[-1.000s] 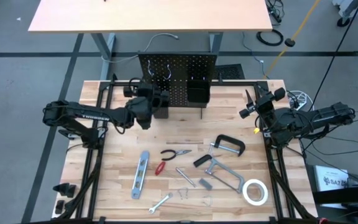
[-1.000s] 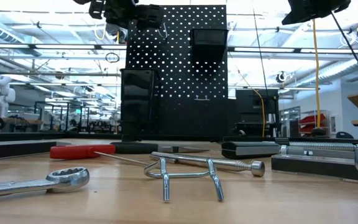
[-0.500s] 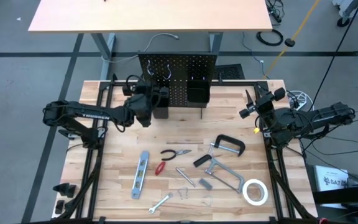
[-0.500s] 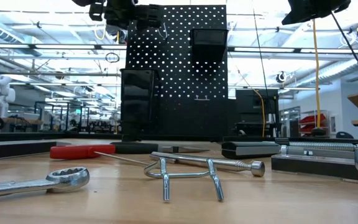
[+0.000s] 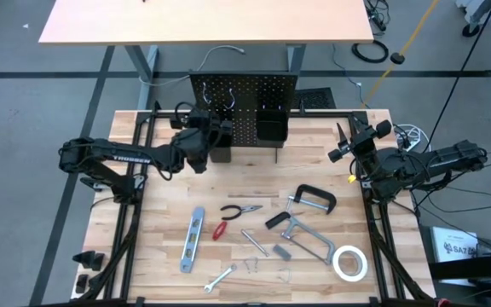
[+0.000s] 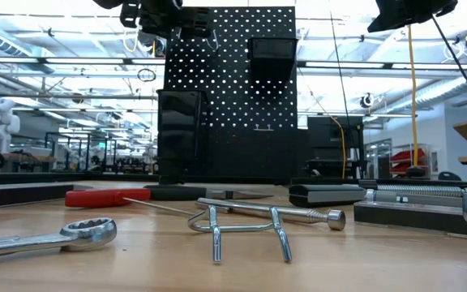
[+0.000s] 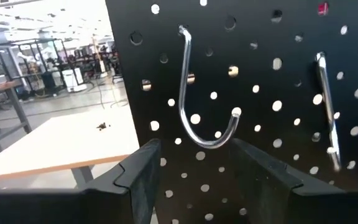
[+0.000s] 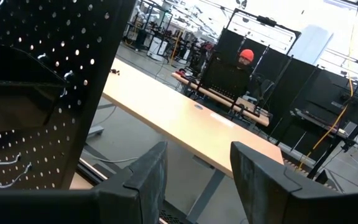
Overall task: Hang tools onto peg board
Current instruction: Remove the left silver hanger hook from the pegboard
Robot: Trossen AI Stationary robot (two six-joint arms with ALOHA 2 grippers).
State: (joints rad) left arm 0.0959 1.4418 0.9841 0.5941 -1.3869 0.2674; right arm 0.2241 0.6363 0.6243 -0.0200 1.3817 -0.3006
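The left hand [image 5: 214,130] is up against the top left part of the peg board [image 5: 245,107]. Its fingers [image 7: 143,177] are spread apart with nothing between them, and a silver hook [image 7: 201,93] sits on the panel straight ahead of them, not touched. A second hook [image 7: 327,109] hangs on the board just beside the first. Two black bins [image 5: 271,126] sit on the board's front, one right by this hand, the other further toward the right arm.

The tools lie on the table [image 5: 164,183], well below both hands, among them one level [image 5: 193,239], one pair of pliers [image 5: 241,208], one red-handled screwdriver [image 5: 220,230], one wrench [image 5: 220,278], one C-clamp [image 5: 312,198], one bar clamp [image 5: 301,237], one tape roll [image 5: 349,262].

The right hand [image 5: 344,141] waits at the table's right edge, away from the board, fingers [image 8: 146,177] parted and empty.
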